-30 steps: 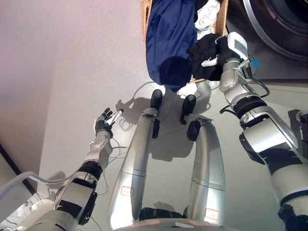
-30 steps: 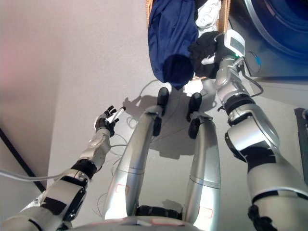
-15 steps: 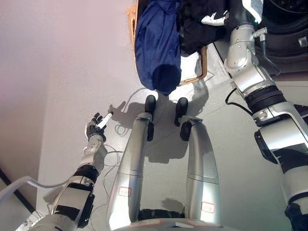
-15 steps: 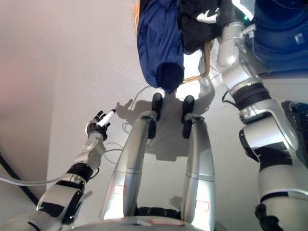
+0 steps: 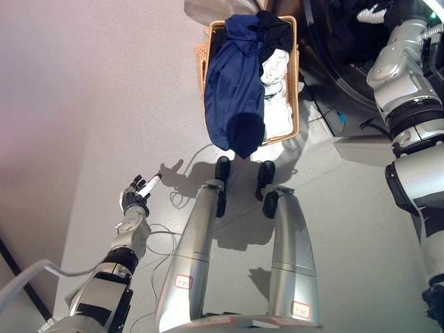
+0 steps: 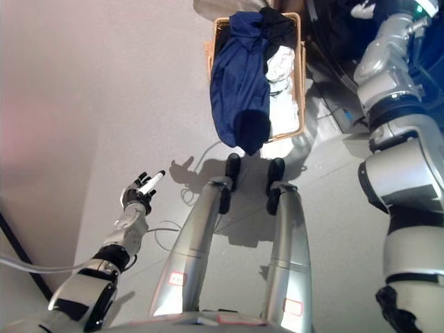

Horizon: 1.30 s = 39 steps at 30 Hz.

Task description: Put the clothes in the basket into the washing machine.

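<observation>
On the floor ahead of me sits the basket (image 5: 295,83), a blue garment (image 5: 236,90) draped over its near rim, with white cloth (image 5: 276,73) and a dark piece (image 5: 277,28) beside it inside. My right hand (image 5: 371,14) is up at the washer (image 5: 340,41) opening, white-tipped fingers curled on black cloth (image 5: 347,45) against the dark drum. My left hand (image 5: 135,194) hangs low over bare floor, fingers spread, well apart from everything. My right eye shows blue inside the washer (image 6: 433,66) at the view's edge; my left eye does not.
</observation>
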Available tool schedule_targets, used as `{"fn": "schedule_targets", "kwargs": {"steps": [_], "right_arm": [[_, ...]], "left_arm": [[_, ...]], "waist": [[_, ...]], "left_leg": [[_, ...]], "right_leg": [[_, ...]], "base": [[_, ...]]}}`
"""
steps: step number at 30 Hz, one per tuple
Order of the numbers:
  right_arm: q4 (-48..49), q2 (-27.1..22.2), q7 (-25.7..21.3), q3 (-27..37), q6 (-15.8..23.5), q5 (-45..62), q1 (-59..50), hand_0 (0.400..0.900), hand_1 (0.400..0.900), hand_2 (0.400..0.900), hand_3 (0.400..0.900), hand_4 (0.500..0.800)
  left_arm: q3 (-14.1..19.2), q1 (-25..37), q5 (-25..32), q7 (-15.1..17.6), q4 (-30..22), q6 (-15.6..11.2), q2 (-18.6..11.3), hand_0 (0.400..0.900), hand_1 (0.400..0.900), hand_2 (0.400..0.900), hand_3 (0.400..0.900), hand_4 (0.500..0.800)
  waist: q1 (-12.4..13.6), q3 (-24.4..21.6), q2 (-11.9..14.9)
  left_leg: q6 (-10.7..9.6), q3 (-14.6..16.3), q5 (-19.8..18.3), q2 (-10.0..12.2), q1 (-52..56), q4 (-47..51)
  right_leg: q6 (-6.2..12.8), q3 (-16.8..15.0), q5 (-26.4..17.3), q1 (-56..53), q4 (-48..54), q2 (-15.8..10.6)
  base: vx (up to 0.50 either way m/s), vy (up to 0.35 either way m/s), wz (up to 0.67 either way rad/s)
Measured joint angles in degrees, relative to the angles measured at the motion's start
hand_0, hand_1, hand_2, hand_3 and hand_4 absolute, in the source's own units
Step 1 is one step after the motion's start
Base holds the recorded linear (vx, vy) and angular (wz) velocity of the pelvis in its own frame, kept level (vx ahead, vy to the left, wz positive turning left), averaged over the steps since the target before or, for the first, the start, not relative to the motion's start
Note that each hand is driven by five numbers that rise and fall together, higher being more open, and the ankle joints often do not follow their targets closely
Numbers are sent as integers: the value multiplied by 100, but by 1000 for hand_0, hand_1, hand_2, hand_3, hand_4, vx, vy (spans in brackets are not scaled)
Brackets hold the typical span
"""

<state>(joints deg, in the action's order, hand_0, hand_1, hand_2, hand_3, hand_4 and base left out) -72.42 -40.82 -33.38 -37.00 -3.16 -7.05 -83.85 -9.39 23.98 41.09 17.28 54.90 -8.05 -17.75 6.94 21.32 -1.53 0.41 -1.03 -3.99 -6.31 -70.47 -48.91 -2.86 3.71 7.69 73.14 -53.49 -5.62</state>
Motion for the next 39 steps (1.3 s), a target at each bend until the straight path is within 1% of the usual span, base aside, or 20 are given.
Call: {"fn": "schedule_targets", "kwargs": {"steps": [2,6,8,12,16,19,20,23,26,28,31,35,36,37,39], "right_arm": [[-110,-91,47,-206,-1,18,-36,400,400,400,400,500],[-234,-325,95,-245,11,23,-71,400,400,400,400,500],[-339,-363,103,-212,7,42,-87,400,400,400,400,500],[-521,-370,115,-215,-38,149,-89,400,400,400,400,500],[-547,-487,112,-226,-36,155,-175,400,400,400,400,500],[-683,-623,127,-253,-53,282,-416,400,400,400,400,500],[-682,-661,128,-255,-52,346,-473,900,900,900,900,800],[-676,-816,129,-282,-52,441,-552,900,900,900,900,800],[-670,-915,127,-497,-78,420,-606,900,900,900,900,800],[-642,-969,117,-647,-83,259,-616,900,900,900,900,800],[-547,-974,-35,-763,-108,-97,-625,900,900,900,900,800],[-319,-1045,-222,-1198,-208,-739,-701,900,900,900,900,800],[-287,-1075,-260,-1477,-319,-1003,-766,900,900,900,900,800],[-247,-1120,-283,-1603,-329,-1284,-841,900,900,900,900,800],[-65,-1228,-281,-2166,-456,-1894,-1005,900,900,900,900,800]], "left_arm": [[-93,-3,1,-40,-3,3,22,900,900,900,900,800],[-192,5,6,-96,-13,3,46,900,900,900,900,800],[-215,8,35,-107,-13,10,59,900,900,900,900,800],[-222,-32,128,-117,-72,26,116,900,900,900,900,800],[-236,-88,130,-121,-229,24,128,900,900,900,900,800],[-260,-95,132,-140,-243,17,132,900,900,900,900,800],[-260,-96,145,-140,-243,16,131,900,900,900,900,800],[-261,-97,154,-140,-259,16,133,900,900,900,900,800],[-264,-100,153,-139,-345,15,133,900,900,900,900,800],[-269,-99,152,-139,-367,8,138,900,900,900,900,800],[-333,-100,152,-139,-377,-44,148,900,900,900,900,800],[-382,-102,151,-139,-463,-101,150,900,900,900,900,800],[-378,-105,151,-139,-465,-110,149,900,900,900,900,800],[-378,-105,151,-139,-468,-119,149,900,900,900,900,800],[-375,-103,154,-144,-472,-122,151,900,900,900,900,800]], "waist": [[44,-5,-9],[75,-8,-13],[81,-8,-15],[119,-2,-36],[178,-6,-43],[244,-9,-49],[245,-10,-50],[268,-10,-50],[273,-10,-50],[266,-10,-50],[249,-11,-52],[245,-13,-54],[251,-13,-54],[251,-13,-54],[241,-13,-54]], "left_leg": [[-4,2,-93,-8,-130,-208],[-25,15,-254,-80,-540,-700],[-29,28,-272,-86,-695,-820],[-33,63,-287,-92,-753,-872],[-37,86,-289,-99,-772,-868],[-36,128,-289,-111,-845,-870],[-36,136,-289,-111,-866,-875],[-33,145,-290,-114,-926,-876],[-26,168,-293,-114,-982,-882],[-22,170,-295,-112,-1008,-888],[-20,174,-296,-110,-1016,-892],[-21,176,-297,-108,-1105,-939],[-21,176,-297,-108,-1137,-954],[-20,185,-297,-108,-1181,-972],[-19,188,-296,-108,-1250,-990]], "right_leg": [[-17,-7,94,120,-196,-10],[-46,-31,301,542,-748,-104],[-78,-29,337,703,-880,-130],[-100,-54,363,787,-976,-152],[-100,-87,364,829,-992,-154],[-97,-140,365,928,-1024,-157],[-93,-146,368,952,-1035,-159],[-85,-153,379,1018,-1046,-164],[-68,-169,370,1085,-1060,-164],[-71,-169,372,1109,-1067,-165],[-71,-173,372,1119,-1071,-164],[-76,-179,377,1204,-1115,-162],[-76,-181,378,1240,-1121,-162],[-73,-187,375,1287,-1143,-161],[-68,-188,372,1346,-1158,-160]], "base": [[106,-34,7],[114,-29,8],[113,-25,8],[94,-17,5],[77,-7,0],[49,-5,2],[39,-1,2],[6,3,-1],[0,0,0],[0,0,0],[0,0,0],[-26,14,1],[0,0,0],[0,0,0],[0,0,0]]}}
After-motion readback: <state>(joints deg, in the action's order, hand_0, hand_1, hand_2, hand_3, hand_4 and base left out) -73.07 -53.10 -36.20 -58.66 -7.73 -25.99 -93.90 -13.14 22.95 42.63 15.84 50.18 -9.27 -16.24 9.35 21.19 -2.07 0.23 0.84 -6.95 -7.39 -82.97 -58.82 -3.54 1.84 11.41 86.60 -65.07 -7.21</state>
